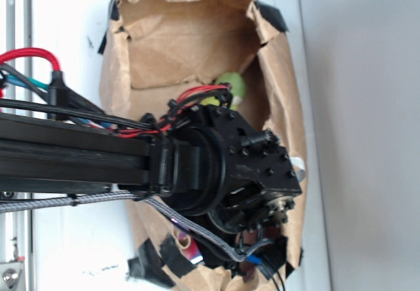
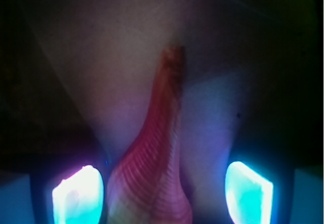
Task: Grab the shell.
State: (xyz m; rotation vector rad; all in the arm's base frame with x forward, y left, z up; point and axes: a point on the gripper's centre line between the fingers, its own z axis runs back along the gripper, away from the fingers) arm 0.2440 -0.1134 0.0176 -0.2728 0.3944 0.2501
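In the wrist view the shell (image 2: 163,128) is a ribbed orange-red cone. Its wide end is at the bottom of the frame and it tapers to a point further away. My gripper (image 2: 163,193) is open around the wide end. The left fingertip (image 2: 78,196) is right beside the shell. The right fingertip (image 2: 248,191) stands apart from it with a clear gap. In the exterior view my fingers and the shell are hidden behind the black wrist (image 1: 243,166), which reaches down into a brown paper bag (image 1: 197,35).
The bag's crumpled walls rise around the wrist on all sides, with black tape (image 1: 164,255) at its near corners. A light green toy (image 1: 231,84) lies inside the bag just beyond the wrist. The bag rests on a white surface (image 1: 72,22).
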